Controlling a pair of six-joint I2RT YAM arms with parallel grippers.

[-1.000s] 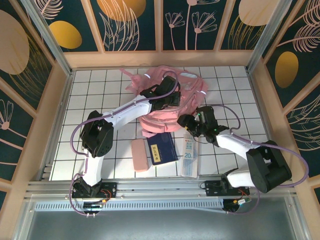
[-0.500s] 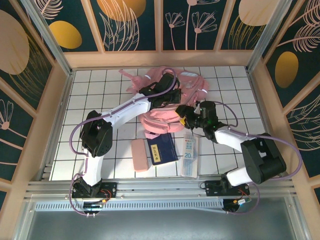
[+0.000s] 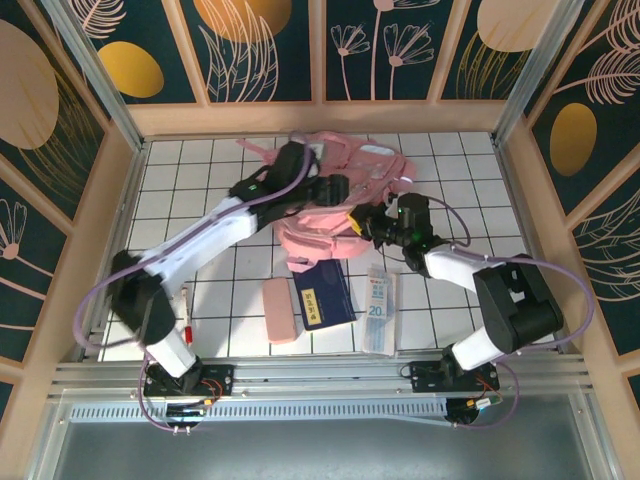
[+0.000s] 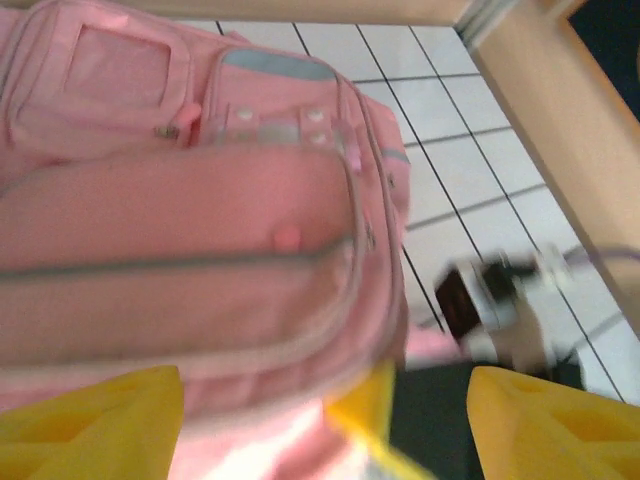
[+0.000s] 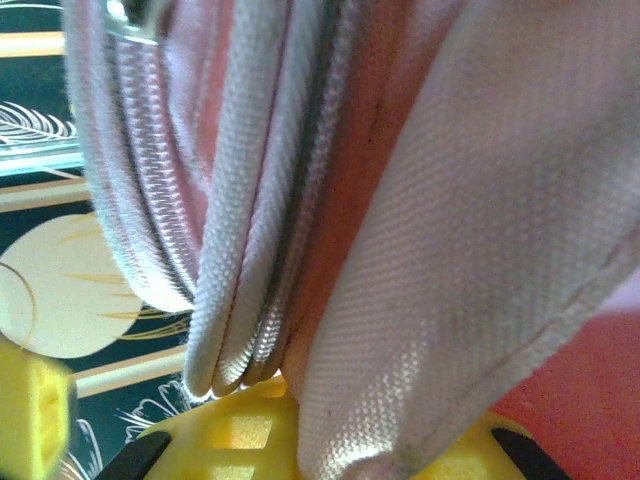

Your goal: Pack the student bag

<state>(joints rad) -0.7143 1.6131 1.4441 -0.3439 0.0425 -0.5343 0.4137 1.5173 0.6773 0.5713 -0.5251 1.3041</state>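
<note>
Left to right: a thin red pen point(image 3: 185, 308) lies alone on the white gridded tabletop point(image 3: 470, 180). A small pink rectangular pencil case point(image 3: 280, 310) and a dark blue hardcover book point(image 3: 323, 296) lie side by side. Behind them, back centre, slumps the large soft pink fabric student bag point(image 3: 385, 170). The left gripper point(image 3: 335, 188) hangs over it, jaws wide apart, empty. The right gripper point(image 3: 362, 225) meets the bag's right edge, and a zippered fold lies on its yellow pad point(image 5: 240, 435); whether it is clamped cannot be told. The step is probably opening the mouth: grip the seam, lift gently. A clear flat ruler sleeve point(image 3: 380, 300) lies beside the book. Open tiles lie rightward; the wooden back wall point(image 3: 320, 118) is near.
</note>
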